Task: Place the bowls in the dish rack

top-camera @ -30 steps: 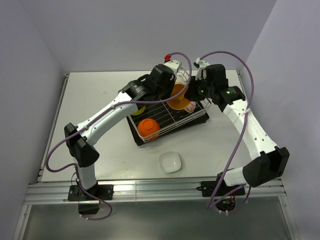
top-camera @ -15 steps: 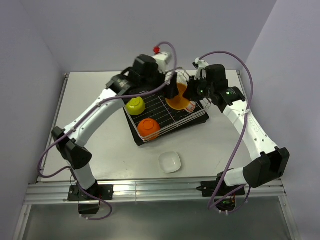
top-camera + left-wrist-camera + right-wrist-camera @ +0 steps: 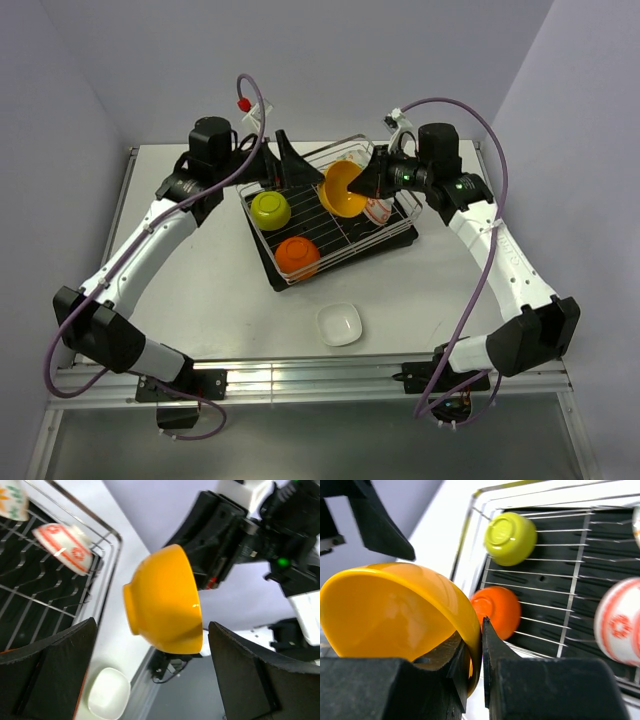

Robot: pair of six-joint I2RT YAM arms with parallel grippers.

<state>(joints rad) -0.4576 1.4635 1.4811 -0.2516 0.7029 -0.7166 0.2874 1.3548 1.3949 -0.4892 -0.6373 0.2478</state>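
Right hand point(image 3: 481, 630): I grasp the yellow bowl point(image 3: 343, 189), over the dish rack point(image 3: 400, 232).
Left hand point(image 3: 278, 165): released, opposite it.
Done: lime bowl point(image 3: 270, 210), orange bowl point(image 3: 297, 256) racked below it.
Remaining: white bowl point(image 3: 339, 324) on worktop point(image 3: 200, 270).

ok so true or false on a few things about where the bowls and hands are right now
1. The right hand grips the yellow bowl by its rim. True.
2. The left hand holds a bowl. False: it is open and empty.
3. The white bowl sits in the dish rack. False: it is on the table, outside the rack.
4. The lime green bowl lies upside down in the rack. True.
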